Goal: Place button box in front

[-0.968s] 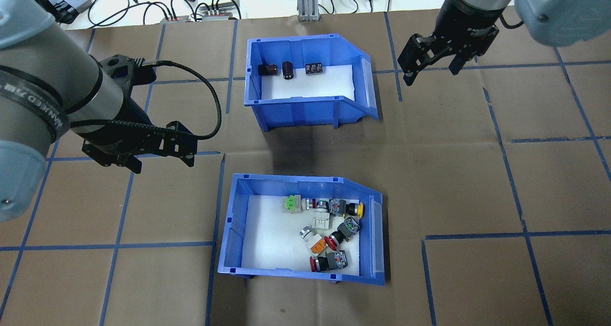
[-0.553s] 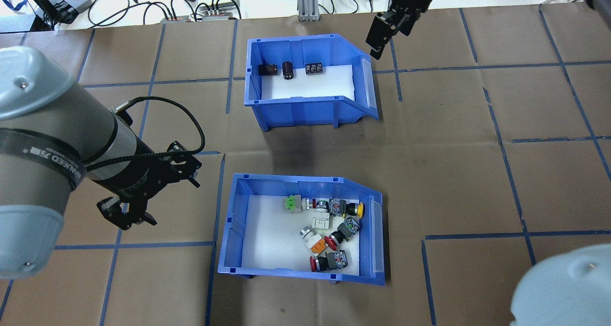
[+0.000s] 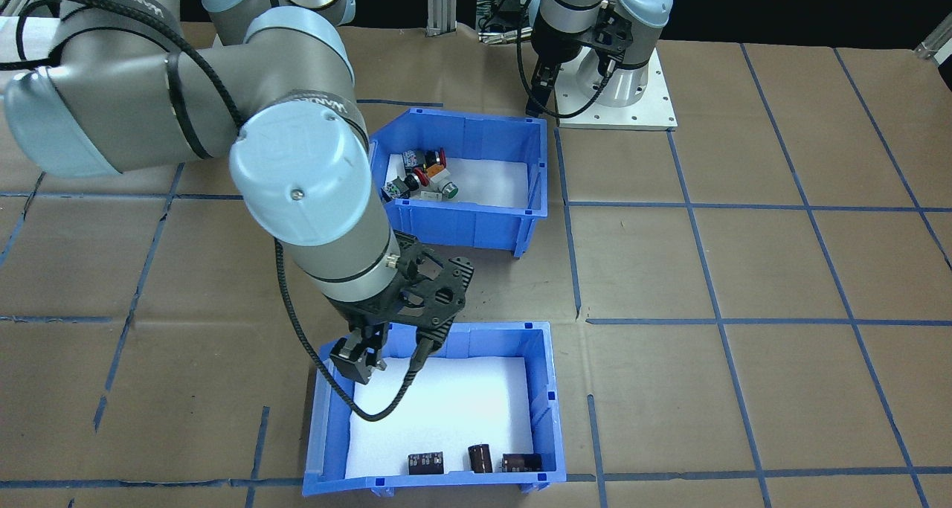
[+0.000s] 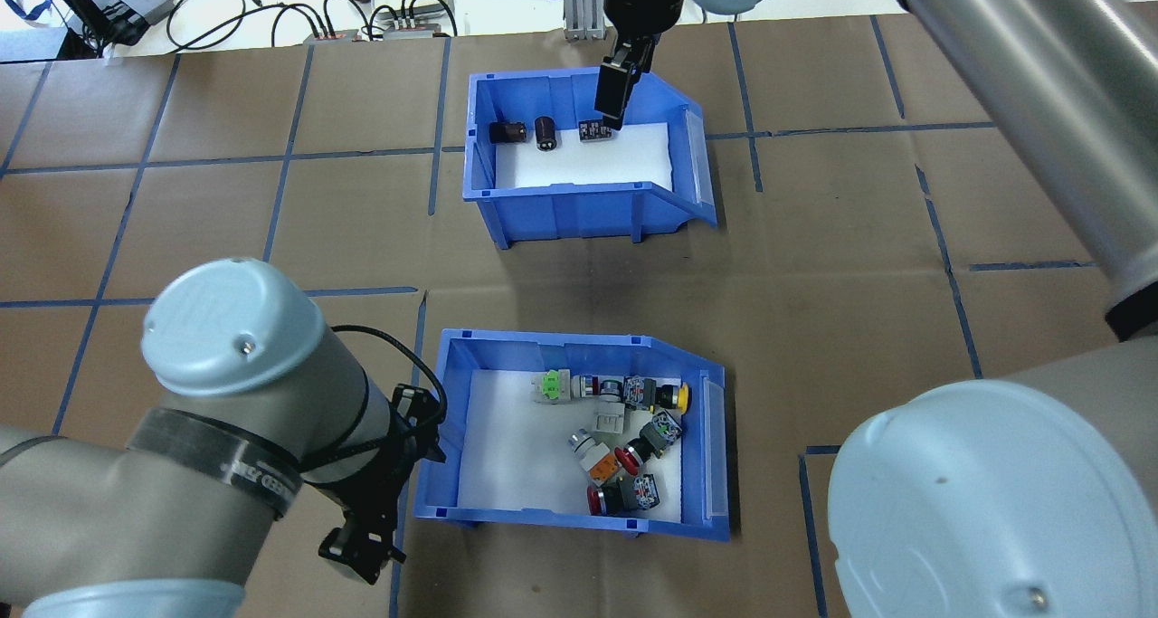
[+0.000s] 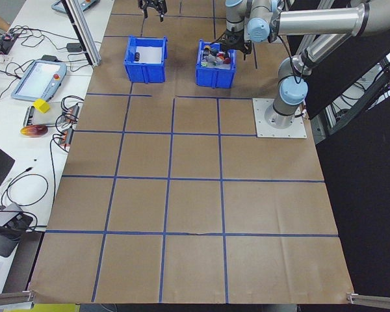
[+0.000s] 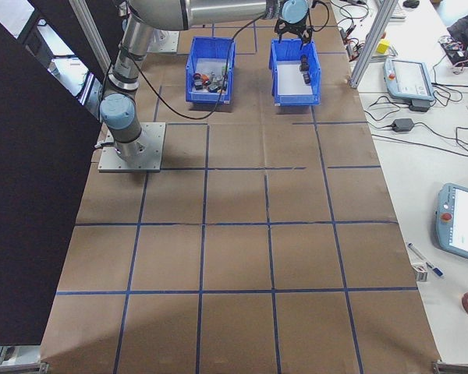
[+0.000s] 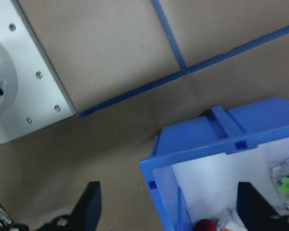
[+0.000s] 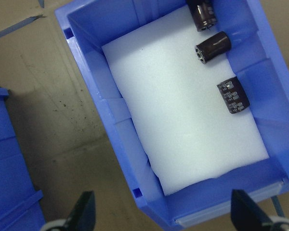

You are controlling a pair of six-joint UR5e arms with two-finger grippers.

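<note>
The button box (image 4: 434, 437) is a blue bin with a white liner and red, green, yellow and orange push-buttons (image 4: 624, 437), standing close to the robot's base. It also shows in the front-facing view (image 3: 461, 222) and the left wrist view (image 7: 207, 154). My left gripper (image 4: 389, 482) is open at the box's left wall, near the corner closest to the robot. One finger (image 7: 91, 211) is outside that corner, the other (image 7: 250, 207) is over the box. My right gripper (image 3: 387, 355) is open and empty above the other bin's open-front end.
The second blue bin (image 4: 570, 206) stands farther out, holding three black cylinders (image 8: 216, 48) on white foam. The left arm's base plate (image 3: 617, 91) lies just behind the button box. Cables and devices (image 4: 271, 12) line the far table edge. Blue tape grids the brown table cover.
The left arm swung back toward the robot and its gripper now sits at the button box's left wall. The right gripper travelled left from beside the far bin to above it.
</note>
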